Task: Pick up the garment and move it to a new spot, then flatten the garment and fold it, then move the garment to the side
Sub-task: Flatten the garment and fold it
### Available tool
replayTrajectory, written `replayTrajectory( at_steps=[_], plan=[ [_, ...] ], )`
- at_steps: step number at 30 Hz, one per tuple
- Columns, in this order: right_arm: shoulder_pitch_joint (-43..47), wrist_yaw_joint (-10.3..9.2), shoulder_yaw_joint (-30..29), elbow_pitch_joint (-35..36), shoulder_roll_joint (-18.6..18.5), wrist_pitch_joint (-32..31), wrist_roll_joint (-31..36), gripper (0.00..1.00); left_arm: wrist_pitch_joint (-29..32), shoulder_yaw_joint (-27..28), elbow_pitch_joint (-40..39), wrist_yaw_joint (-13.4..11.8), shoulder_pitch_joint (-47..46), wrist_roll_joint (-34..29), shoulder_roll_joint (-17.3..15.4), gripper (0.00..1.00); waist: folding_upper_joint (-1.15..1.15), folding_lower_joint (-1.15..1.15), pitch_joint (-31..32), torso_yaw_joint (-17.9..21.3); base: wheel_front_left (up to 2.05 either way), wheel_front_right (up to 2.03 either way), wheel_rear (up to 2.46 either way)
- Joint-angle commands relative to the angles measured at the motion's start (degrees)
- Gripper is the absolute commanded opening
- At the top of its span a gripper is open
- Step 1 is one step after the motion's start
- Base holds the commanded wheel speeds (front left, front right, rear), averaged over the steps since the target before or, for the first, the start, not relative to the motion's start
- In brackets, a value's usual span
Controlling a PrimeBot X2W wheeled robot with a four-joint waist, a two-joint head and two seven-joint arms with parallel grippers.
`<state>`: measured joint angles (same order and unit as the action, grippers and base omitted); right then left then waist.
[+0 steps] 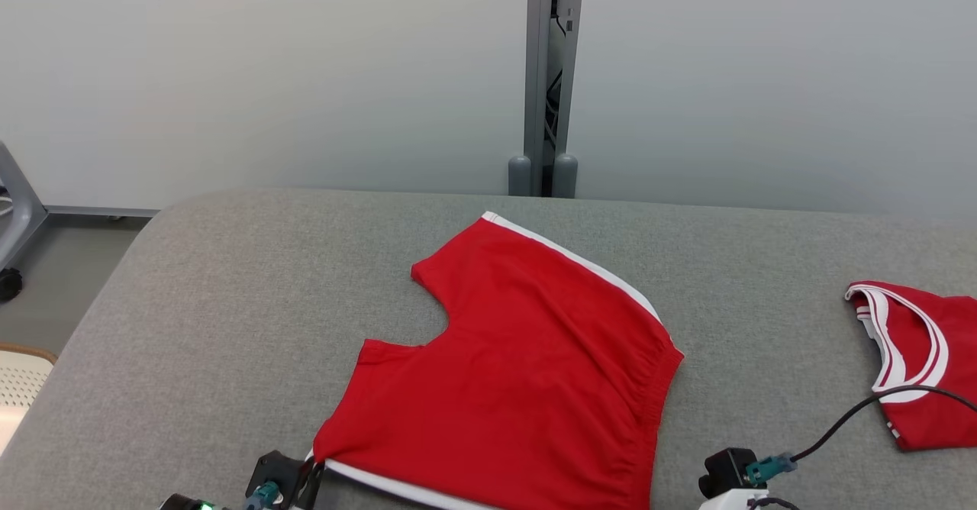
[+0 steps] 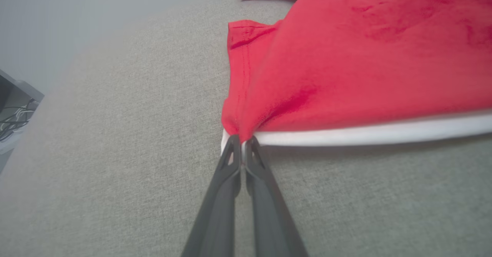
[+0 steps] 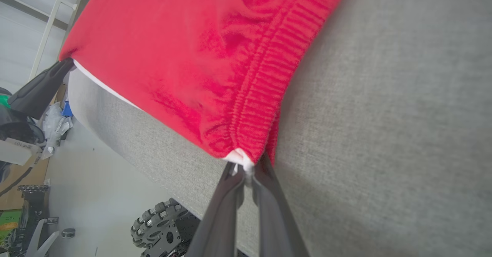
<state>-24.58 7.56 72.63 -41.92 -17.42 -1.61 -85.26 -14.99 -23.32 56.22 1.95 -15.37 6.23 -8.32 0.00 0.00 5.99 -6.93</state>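
The garment is a pair of red shorts with white side stripes, lying nearly flat on the grey table, its near edge by the table's front. My left gripper is shut on the garment's near left corner, where the red cloth meets the white stripe. My right gripper is shut on the near right corner at the gathered waistband of the garment. The cloth is stretched between the two grips. In the head view my left gripper sits at that corner, low in the picture.
A second red garment with white trim lies at the table's right edge. A black cable runs from my right wrist. The table's left edge drops to the floor near a chair. My wheeled base is below the front edge.
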Motion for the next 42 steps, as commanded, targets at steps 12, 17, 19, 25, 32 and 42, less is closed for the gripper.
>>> replayTrajectory(
  at_steps=[12, 17, 19, 25, 32, 42],
  plan=[
    [4.46, -0.11, 0.64, 5.45, -3.64, -4.50, -0.08, 0.00, -0.18, 0.93, -5.05, 0.48, 7.21, 1.46, -1.21, 0.00, 0.00, 0.00, 3.77, -0.55, 0.00, 0.00, 0.00],
    [4.57, -0.11, 0.33, 6.91, -4.03, -3.83, -0.97, 0.00, -0.19, 1.95, -8.57, -0.05, 8.56, 1.78, -1.87, 0.00, 0.00, 0.00, 3.84, -0.88, 0.00, 0.00, 0.00],
    [4.24, -0.10, -0.11, 7.25, -4.11, -3.16, -1.40, 0.00, -0.19, 2.17, -9.77, -0.04, 8.57, 1.70, -2.15, 0.00, 0.00, 0.00, 3.65, -0.87, 0.00, 0.00, 0.00],
    [3.16, -0.10, -2.26, 8.01, -4.44, -1.03, -3.08, 0.00, -0.19, 2.99, -12.62, 0.36, 5.98, 1.46, -2.97, 0.00, 0.00, 0.00, 2.43, 0.25, 0.00, 0.00, 0.00],
    [1.37, -0.11, -4.95, 11.14, -5.43, -0.75, -5.15, 0.00, -0.19, 3.53, -12.18, 1.38, 1.12, 1.28, -4.18, 0.00, 0.00, 0.00, 0.01, 3.18, 0.00, 0.00, 0.00],
    [-2.12, -0.11, -9.43, 17.20, -5.89, -1.46, -7.41, 0.00, 1.35, 4.94, -6.36, 3.40, -9.12, 3.71, -5.83, 0.00, 0.00, 0.00, -3.44, 8.29, 0.00, 0.00, 0.00]
  ],
)
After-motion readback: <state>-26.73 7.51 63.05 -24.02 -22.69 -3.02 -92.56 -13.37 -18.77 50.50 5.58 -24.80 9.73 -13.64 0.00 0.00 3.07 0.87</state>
